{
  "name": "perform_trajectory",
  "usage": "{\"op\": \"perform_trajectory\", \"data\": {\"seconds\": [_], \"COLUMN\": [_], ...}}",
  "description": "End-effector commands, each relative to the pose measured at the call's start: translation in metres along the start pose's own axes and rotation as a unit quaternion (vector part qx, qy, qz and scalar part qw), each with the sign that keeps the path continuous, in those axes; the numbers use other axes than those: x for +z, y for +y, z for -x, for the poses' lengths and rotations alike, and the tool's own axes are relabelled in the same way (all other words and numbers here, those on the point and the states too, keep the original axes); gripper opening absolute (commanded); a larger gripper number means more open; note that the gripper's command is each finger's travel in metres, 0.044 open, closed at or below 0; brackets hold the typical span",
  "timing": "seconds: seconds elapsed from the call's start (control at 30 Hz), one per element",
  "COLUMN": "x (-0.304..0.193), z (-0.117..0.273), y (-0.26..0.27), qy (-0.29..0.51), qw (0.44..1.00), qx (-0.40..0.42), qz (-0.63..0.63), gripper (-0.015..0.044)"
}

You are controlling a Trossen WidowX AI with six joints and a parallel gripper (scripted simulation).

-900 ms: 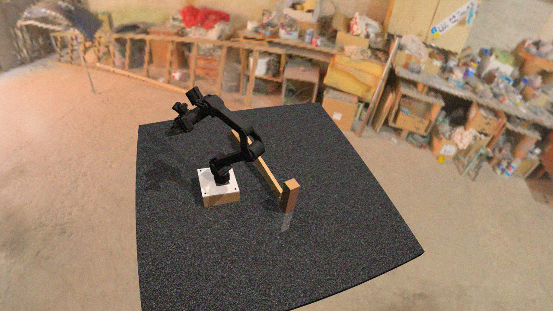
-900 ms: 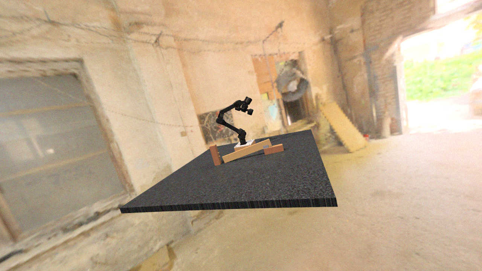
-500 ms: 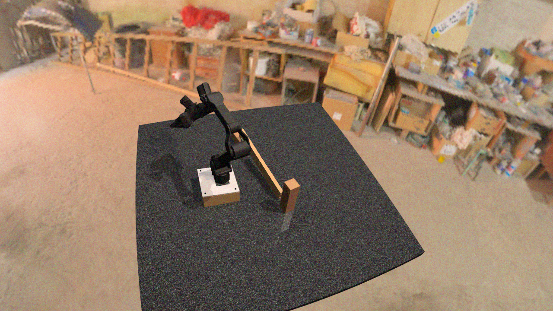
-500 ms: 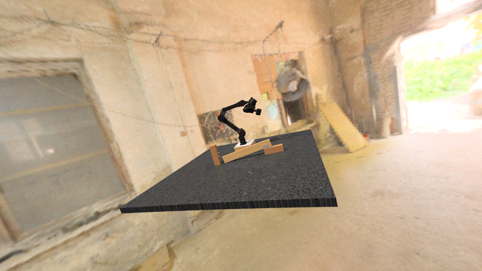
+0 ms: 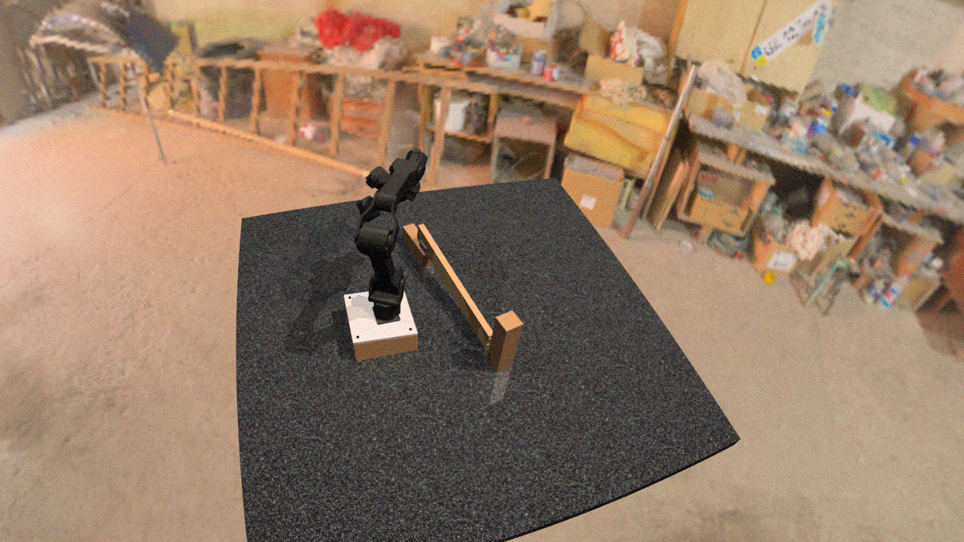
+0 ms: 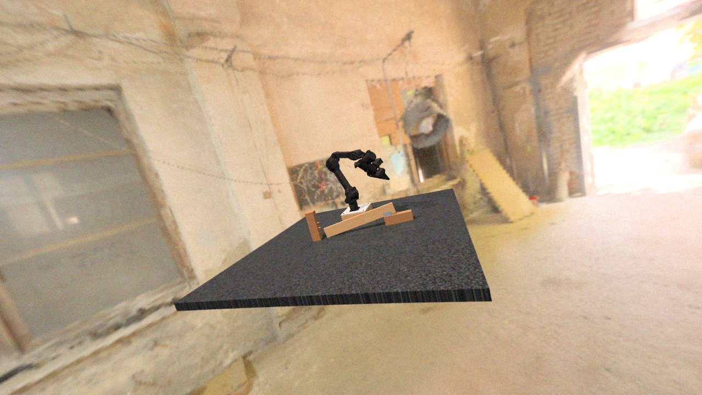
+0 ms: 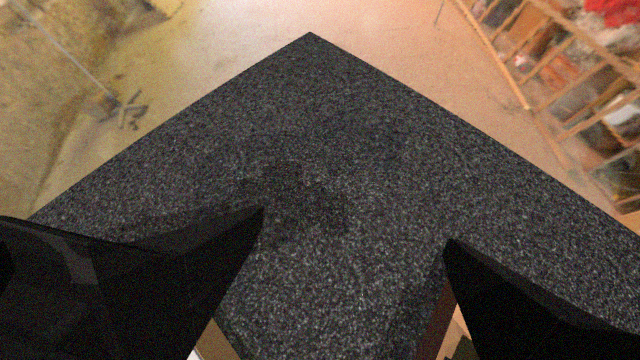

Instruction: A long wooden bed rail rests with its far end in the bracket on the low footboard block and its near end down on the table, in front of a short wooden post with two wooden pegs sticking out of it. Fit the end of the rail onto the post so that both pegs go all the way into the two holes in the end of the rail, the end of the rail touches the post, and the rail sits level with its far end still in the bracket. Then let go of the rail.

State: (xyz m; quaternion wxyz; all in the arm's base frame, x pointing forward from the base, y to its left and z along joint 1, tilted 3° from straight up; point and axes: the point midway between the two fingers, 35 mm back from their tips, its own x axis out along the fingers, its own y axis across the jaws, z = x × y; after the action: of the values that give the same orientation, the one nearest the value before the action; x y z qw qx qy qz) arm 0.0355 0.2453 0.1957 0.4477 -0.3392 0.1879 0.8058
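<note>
The long wooden rail [image 5: 453, 283] [image 6: 358, 220] slopes, with its far end up at the low footboard block [image 5: 413, 244] [image 6: 400, 216] and its near end down on the table just in front of the short post [image 5: 505, 340] [image 6: 312, 225]. The pegs are too small to make out. My gripper [image 6: 383, 175] [image 7: 353, 230] is open and empty. It hangs high above the far end of the rail and points down toward a far corner of the table. In the wrist view mostly bare table shows between the fingers; the footboard block and the end of the rail just show at the bottom edge by the right finger, and the post is out of sight there.
The arm [image 5: 380, 229] stands on a white-topped wooden base box [image 5: 380, 333] beside the rail. The dark speckled table [image 5: 539, 418] [image 6: 373, 265] [image 7: 320, 125] ends in a corner close ahead of the gripper. Cluttered shelves and a floor lie beyond.
</note>
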Motion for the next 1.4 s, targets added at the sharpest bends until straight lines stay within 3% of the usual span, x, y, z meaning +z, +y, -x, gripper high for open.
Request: {"op": "perform_trajectory", "data": {"seconds": [0.0, 0.4, 0.6, 0.8, 1.37], "x": [-0.028, -0.184, -0.270, -0.345, -0.371], "z": [0.008, 0.080, 0.125, 0.162, 0.159], "y": [-0.030, -0.098, -0.081, -0.030, -0.016], "qy": [0.033, 0.219, 0.310, 0.376, 0.386], "qw": [0.998, 0.960, 0.931, 0.905, 0.900], "qx": [-0.047, -0.165, -0.161, -0.118, -0.104], "qz": [-0.018, -0.065, -0.108, -0.160, -0.173], "gripper": [0.0440, 0.0440, 0.0440, 0.0440, 0.0440]}}
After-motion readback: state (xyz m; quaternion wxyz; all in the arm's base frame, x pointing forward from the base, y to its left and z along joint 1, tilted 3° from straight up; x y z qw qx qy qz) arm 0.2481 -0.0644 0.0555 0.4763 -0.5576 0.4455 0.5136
